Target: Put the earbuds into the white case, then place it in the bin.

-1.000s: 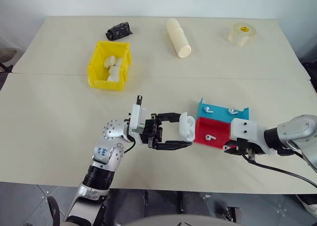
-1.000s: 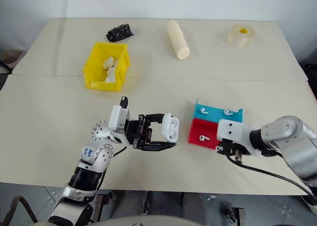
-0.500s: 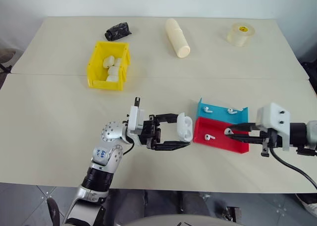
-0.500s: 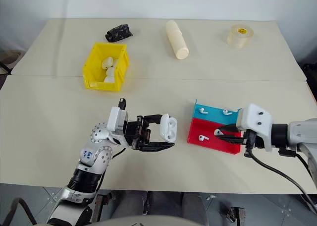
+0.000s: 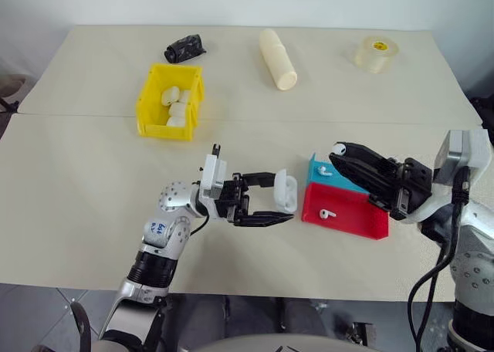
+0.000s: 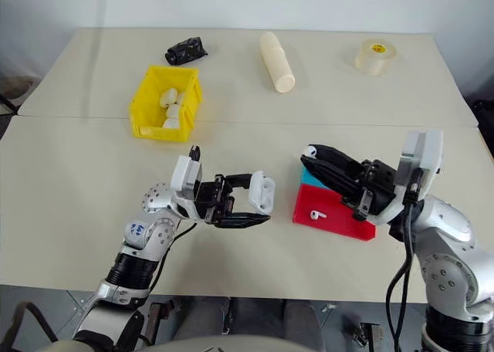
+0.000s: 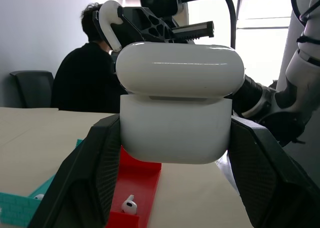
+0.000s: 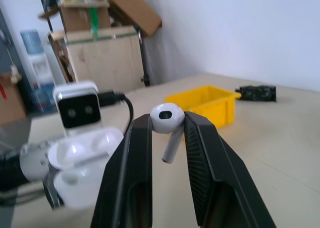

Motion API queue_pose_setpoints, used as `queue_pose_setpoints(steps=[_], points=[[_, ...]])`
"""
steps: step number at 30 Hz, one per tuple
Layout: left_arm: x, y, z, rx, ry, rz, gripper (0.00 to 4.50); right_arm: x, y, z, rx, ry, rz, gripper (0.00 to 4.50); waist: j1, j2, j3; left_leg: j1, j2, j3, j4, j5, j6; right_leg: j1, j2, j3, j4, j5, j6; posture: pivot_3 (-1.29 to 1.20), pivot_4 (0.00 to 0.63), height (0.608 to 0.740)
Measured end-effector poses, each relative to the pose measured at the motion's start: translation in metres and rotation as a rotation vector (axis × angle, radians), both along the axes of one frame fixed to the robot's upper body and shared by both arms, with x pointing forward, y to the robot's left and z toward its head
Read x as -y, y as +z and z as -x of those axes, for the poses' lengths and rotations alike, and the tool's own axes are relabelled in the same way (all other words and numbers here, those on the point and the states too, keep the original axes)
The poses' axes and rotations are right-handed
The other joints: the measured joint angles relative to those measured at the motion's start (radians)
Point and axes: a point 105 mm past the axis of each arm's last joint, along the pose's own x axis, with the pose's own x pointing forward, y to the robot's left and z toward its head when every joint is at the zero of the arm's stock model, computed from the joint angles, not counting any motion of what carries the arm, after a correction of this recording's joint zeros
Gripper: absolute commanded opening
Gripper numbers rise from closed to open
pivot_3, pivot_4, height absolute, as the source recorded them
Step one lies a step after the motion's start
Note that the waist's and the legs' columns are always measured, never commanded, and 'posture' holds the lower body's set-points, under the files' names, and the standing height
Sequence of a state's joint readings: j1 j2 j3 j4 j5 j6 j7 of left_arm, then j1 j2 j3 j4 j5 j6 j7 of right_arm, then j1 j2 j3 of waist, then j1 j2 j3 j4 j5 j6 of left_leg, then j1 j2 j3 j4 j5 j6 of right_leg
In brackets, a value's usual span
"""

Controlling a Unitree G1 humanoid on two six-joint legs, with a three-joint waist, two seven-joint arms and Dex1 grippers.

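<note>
1. Left hand (image 5: 284, 203) is clamped on the white case (image 5: 286, 194), holding it in the air above the tabletop (image 5: 93, 182), toward the near edge, about midway along it. The case's lid stands open; the black fingers (image 7: 95, 168) press its body from both sides.
2. Right hand (image 5: 337, 148) pinches one earbud (image 8: 167, 119) between its fingertips, jaws nearly closed on it, stem hanging below the rounded head. The hand is raised above the two trays, pointing toward the case, a gap between them.
3. Red tray (image 5: 351, 221) sits near the tabletop's near edge, right of centre, with one earbud (image 5: 328, 212) lying in it. Blue tray (image 5: 319, 172) touches the red one on its far side; another earbud (image 5: 324, 170) lies there. The arm hides part of both trays.
4. The bin (image 5: 150, 105) stands toward the far left of the tabletop, well apart from both hands. Several white rounded items (image 5: 174, 105) lie inside; too small to tell what they are.
5. Along the far edge: a black crumpled object (image 5: 184, 48) beyond the bin, a cream cylinder (image 5: 278, 59) at the middle, a tape roll (image 5: 377, 52) toward the far right corner.
6. In the left wrist view, a person in dark clothing (image 7: 85, 78) sits beyond the tabletop.
</note>
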State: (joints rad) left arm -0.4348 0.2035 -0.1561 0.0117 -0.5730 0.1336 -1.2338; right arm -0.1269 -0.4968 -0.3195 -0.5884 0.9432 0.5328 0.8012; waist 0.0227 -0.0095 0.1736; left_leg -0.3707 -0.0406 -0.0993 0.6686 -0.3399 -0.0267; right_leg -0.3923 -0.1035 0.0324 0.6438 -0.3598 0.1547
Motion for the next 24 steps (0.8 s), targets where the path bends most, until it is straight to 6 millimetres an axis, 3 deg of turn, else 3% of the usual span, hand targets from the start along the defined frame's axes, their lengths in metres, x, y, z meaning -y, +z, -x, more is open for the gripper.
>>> queue_pose_setpoints(steps=[8,24], points=[[0.005,0.011,-0.002,-0.058,-0.032,0.049,2.80,-0.025,-0.005,0.001,-0.003,0.072,-0.070,0.55,-0.002,0.000,0.000,0.000,0.000,0.000,0.000,0.000,0.000,0.000,0.000,0.000,0.000,0.000,0.000,0.00,0.150,0.740],[0.008,0.019,0.001,-0.088,-0.051,0.061,2.80,-0.034,-0.011,0.004,0.053,0.063,-0.087,0.55,-0.002,0.000,0.000,0.000,0.000,0.000,0.000,0.000,0.000,0.000,0.000,0.000,0.000,0.000,0.000,0.00,0.150,0.740]])
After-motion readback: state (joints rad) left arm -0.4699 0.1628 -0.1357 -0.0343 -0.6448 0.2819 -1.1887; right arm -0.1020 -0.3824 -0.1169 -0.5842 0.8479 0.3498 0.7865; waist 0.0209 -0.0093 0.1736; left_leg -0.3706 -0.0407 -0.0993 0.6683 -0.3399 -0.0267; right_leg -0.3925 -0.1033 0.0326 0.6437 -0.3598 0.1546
